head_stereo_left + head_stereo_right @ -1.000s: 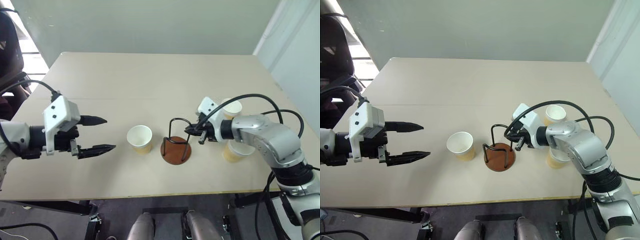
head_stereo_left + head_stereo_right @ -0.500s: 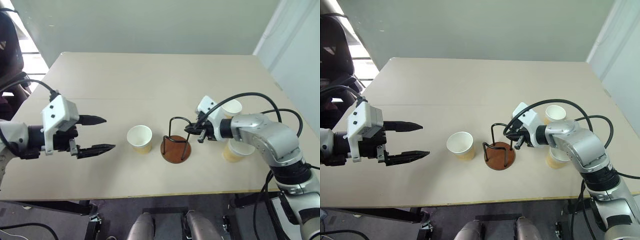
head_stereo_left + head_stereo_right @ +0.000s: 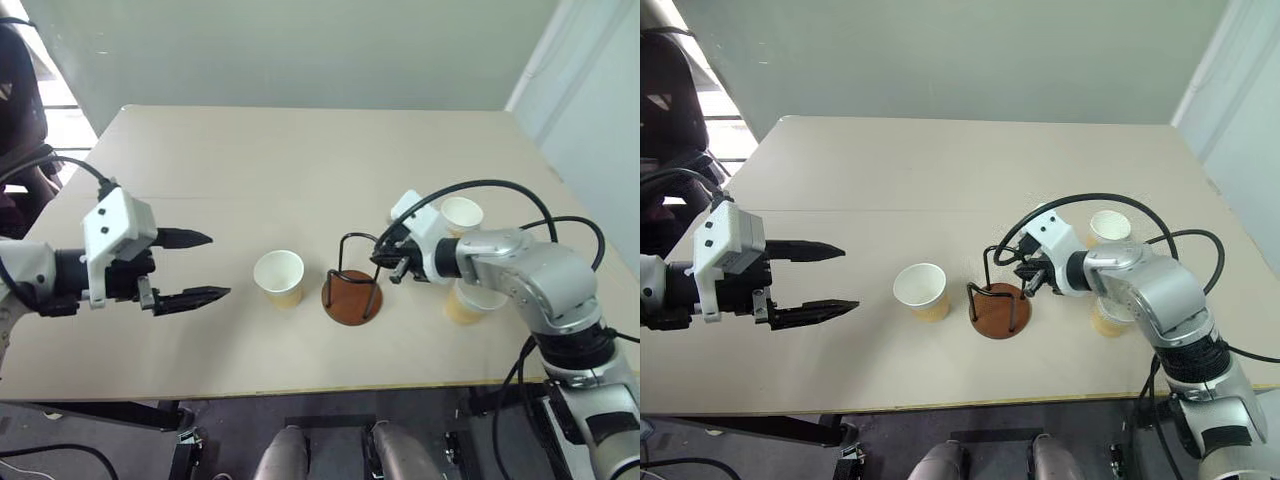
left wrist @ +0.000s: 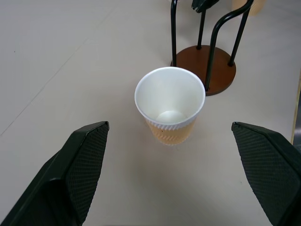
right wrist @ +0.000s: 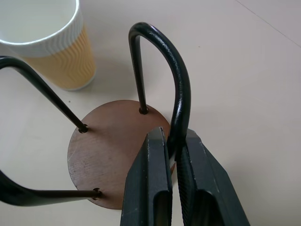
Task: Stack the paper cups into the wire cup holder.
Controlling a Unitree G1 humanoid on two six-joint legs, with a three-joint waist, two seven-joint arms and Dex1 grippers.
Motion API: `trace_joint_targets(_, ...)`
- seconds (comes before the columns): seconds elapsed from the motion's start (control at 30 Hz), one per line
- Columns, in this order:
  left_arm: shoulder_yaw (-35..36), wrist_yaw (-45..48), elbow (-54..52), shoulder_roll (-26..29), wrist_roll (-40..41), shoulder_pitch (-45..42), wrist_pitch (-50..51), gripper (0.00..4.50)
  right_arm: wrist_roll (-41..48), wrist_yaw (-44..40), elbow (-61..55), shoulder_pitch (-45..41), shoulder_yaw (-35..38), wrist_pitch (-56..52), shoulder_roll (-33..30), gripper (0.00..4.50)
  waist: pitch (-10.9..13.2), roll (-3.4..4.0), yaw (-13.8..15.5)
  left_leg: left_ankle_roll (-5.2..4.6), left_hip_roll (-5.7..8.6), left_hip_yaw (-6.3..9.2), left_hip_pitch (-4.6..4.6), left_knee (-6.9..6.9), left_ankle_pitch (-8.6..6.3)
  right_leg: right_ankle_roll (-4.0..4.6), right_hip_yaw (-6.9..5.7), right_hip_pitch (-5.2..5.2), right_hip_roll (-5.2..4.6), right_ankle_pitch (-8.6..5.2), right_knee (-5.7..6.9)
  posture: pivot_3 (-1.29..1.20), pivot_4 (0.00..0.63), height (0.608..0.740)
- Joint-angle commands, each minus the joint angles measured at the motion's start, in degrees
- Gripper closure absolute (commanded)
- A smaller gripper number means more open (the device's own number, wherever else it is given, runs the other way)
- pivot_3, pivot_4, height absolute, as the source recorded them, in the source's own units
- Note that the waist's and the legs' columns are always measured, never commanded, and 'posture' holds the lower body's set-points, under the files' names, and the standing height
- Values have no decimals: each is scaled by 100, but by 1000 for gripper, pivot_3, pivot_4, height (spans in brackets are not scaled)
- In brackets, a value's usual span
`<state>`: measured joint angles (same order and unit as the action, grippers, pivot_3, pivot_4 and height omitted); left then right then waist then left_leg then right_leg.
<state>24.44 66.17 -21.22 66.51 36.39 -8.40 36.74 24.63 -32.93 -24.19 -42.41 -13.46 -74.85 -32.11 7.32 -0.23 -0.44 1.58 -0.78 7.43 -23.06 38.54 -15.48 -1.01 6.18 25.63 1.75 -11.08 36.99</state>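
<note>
The wire cup holder [image 3: 351,296] stands mid-table, black loops on a round brown base [image 5: 113,150]. My right gripper [image 3: 381,258] is shut on one of its wire loops [image 5: 175,75], which is pinched between the fingers [image 5: 155,165]. One paper cup [image 3: 280,277] stands upright just left of the holder, also seen as the cup [image 4: 170,104] in the left wrist view. My left gripper [image 3: 218,265] hangs open further left of that cup, apart from it. A second cup [image 3: 462,214] stands behind my right arm. A third cup [image 3: 464,304] is partly hidden under that arm.
The tan table [image 3: 300,160] stretches far back with free room behind the cups. Its front edge [image 3: 300,388] runs close below the holder. A dark chair [image 3: 20,90] stands off the left side. Black cables [image 3: 500,190] arc over my right arm.
My right wrist has turned a little while staying shut on the wire loop. The holder, the cups and my left gripper have kept their places.
</note>
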Motion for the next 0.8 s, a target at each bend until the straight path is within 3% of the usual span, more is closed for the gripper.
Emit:
trace_joint_targets(0.03,12,39,-24,79,41,-147,-45,0,15,131,-96,73,0,-134,48,4446,0,0,-1,0,0,0,1,0,0,1,0,0,0,1,0,0,150,740)
trace_joint_targets(0.43,61,53,-71,78,6,-80,-31,0,-87,108,55,-14,-68,5,-140,4446,0,0,0,0,0,0,1,0,0,3,1,0,1,2,0,0,150,740)
trace_joint_targets(0.8,-6,64,-40,62,-16,-139,-70,0,166,-471,-299,34,-264,376,-467,4446,0,0,22,0,0,0,-2,-8,0,7,1,5,1,-1,-3,0,150,740)
